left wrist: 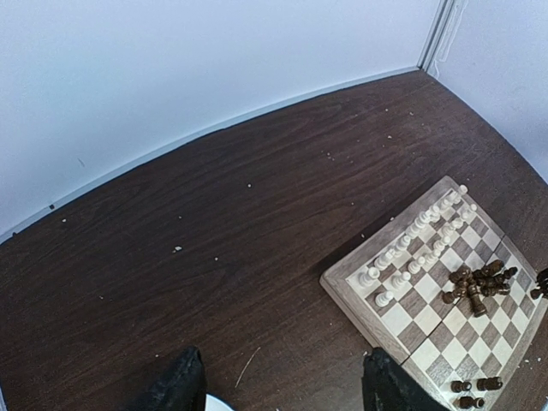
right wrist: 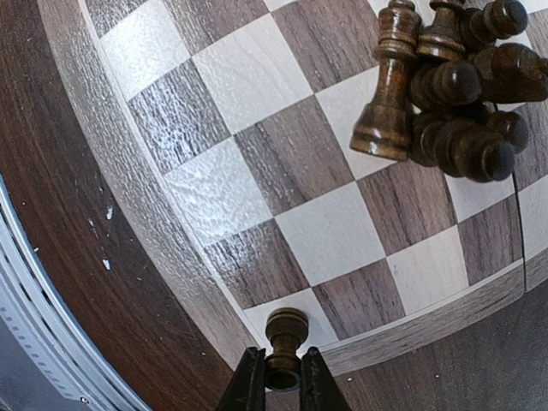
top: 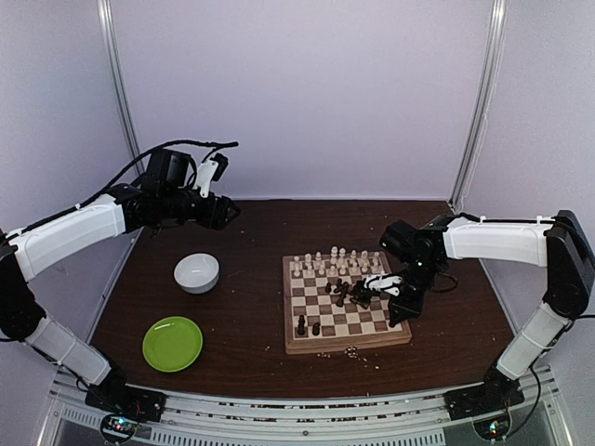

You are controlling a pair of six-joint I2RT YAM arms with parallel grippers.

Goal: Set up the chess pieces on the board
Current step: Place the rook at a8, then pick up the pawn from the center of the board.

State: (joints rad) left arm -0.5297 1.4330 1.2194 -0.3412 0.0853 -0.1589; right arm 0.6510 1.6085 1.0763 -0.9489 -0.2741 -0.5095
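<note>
The board (top: 346,346) lies right of centre on the dark table. Cream chess pieces (top: 335,260) stand in its two far rows. A heap of dark pieces (top: 349,293) lies mid-board, and two dark ones (top: 308,326) stand near the front left. My right gripper (top: 402,297) hangs over the board's right side, shut on a dark brown piece (right wrist: 285,338). In the right wrist view that piece hangs over a corner square by the board's frame (right wrist: 81,94), between my fingers (right wrist: 248,385). My left gripper (top: 223,212) is raised at the back left, open (left wrist: 282,390) and empty.
A white bowl (top: 197,272) sits left of the board, and a round green plate (top: 173,343) lies nearer the front left. Pale crumbs (top: 353,352) are scattered before the board's front edge. White walls close in the back and sides.
</note>
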